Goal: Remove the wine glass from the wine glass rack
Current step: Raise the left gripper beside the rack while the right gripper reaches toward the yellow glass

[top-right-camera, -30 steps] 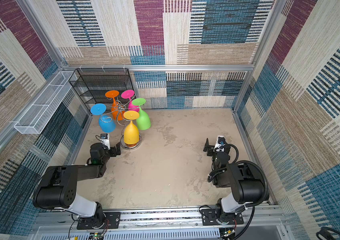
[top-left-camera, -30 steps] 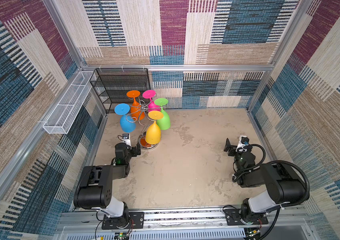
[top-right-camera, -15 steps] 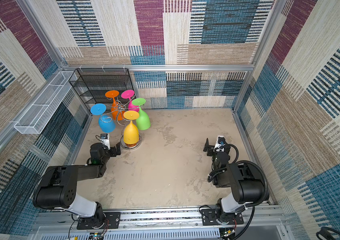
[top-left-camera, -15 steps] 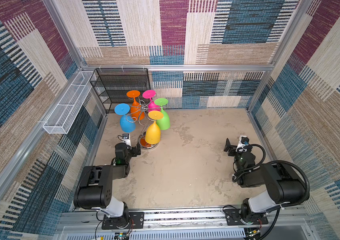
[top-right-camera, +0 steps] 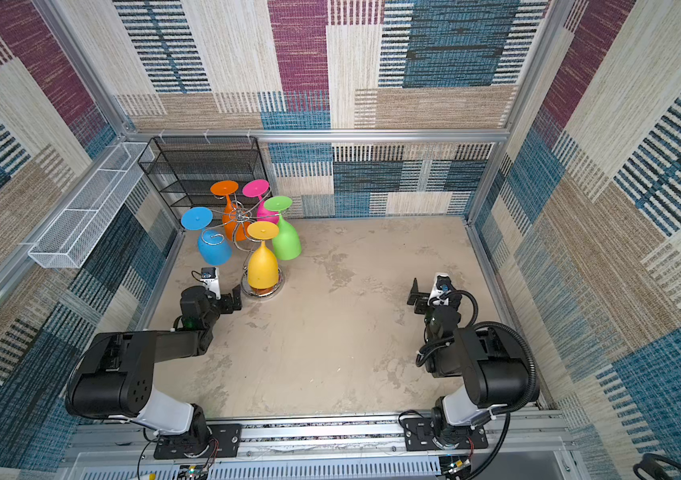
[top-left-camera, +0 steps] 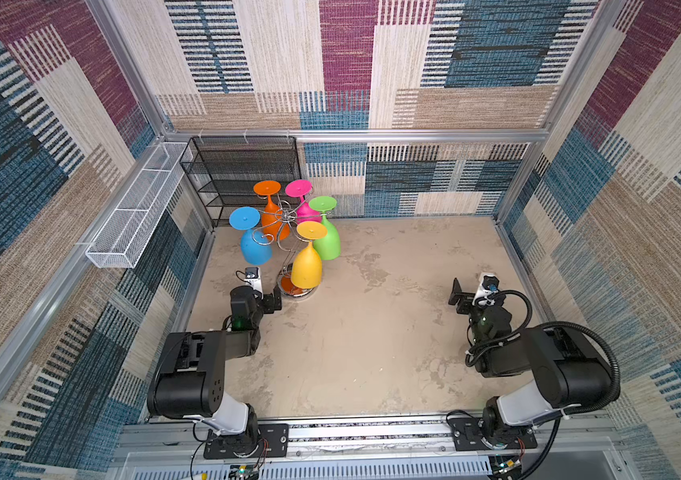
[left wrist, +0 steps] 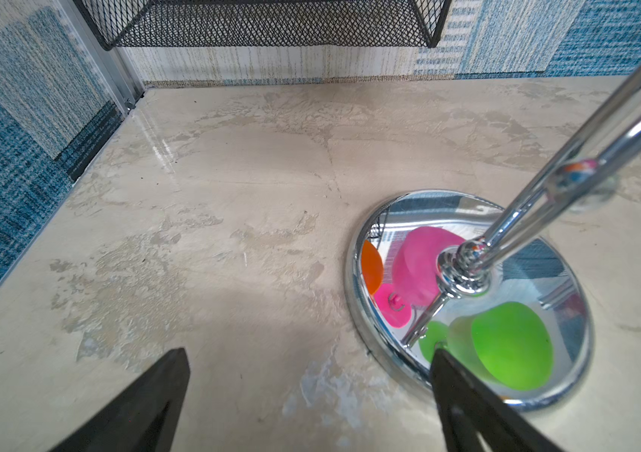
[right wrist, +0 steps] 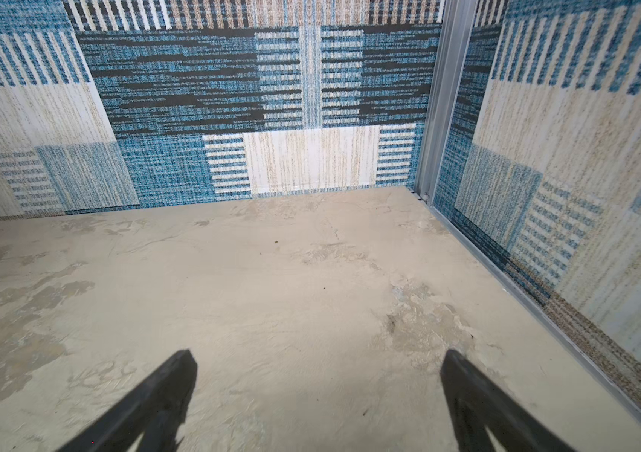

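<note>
Wine glass: five coloured ones hang foot-up, bowl-down on the wine glass rack (top-left-camera: 286,216). The yellow glass (top-left-camera: 307,266) hangs nearest me, its bowl above the round base.
Handling: I judge it light, stiff and smooth, likely opaque plastic. The rounded bowl would slip in a pinch.
Hold: the narrow neck where bowl meets stem. I would then slide the foot outward along its wire arm, since a straight lift would catch.
Rack: tall chrome on a thin stem. I expect it to tip if I drag a glass.
Neighbours: green glass (top-left-camera: 326,245) just beside the yellow. The blue glass (top-left-camera: 255,249), orange glass (top-left-camera: 275,226) and pink glass (top-left-camera: 307,214) hang further round.
My left fingers (left wrist: 143,407): spread wide, empty, low over the desk (top-left-camera: 372,332). One tip is at the mirrored base's rim, and I cannot tell whether it touches.
My right fingers (right wrist: 154,399): spread wide, empty, well apart from the rack.
Surface: flat, mottled beige, bare across the middle.
Room: patterned fabric walls stand close around. A black mesh shelf (top-left-camera: 243,166) is behind the rack, and a white mesh basket (top-left-camera: 139,208) is on the left wall.
</note>
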{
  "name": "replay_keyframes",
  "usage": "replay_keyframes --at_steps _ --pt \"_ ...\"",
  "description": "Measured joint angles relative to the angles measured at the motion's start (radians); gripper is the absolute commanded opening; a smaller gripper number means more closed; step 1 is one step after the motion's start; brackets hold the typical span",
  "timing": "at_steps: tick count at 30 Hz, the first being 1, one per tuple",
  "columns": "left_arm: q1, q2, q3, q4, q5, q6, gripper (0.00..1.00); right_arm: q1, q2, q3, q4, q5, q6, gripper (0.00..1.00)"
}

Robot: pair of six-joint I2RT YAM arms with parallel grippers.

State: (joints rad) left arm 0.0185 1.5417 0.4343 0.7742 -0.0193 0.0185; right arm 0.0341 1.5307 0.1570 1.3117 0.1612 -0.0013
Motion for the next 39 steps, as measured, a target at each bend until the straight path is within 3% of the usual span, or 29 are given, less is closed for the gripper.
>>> replay_keyframes --at_steps 11,20,26,32,39 --pt "-0.042 -0.048 -0.093 0.087 -0.005 0.011 0.98 0.03 -0.04 -0.051 0.08 0.016 -0.027 1.0" --pt "-0.081 -0.169 -0.116 0.092 -0.084 0.013 0.97 0.047 -0.057 -0.067 0.105 0.033 -0.049 1.0" --pt "-0.128 -0.273 -0.135 0.049 -0.179 0.018 0.97 0.065 -0.153 -0.074 0.093 0.052 -0.056 1.0" --pt "-0.166 -0.479 -0.13 -0.059 -0.31 0.002 0.95 0.071 -0.267 -0.098 0.033 0.085 -0.051 1.0" --pt "-0.193 -0.818 -0.051 -0.369 -0.48 -0.025 0.94 0.09 -0.416 -0.118 -0.05 0.113 -0.022 1.0"
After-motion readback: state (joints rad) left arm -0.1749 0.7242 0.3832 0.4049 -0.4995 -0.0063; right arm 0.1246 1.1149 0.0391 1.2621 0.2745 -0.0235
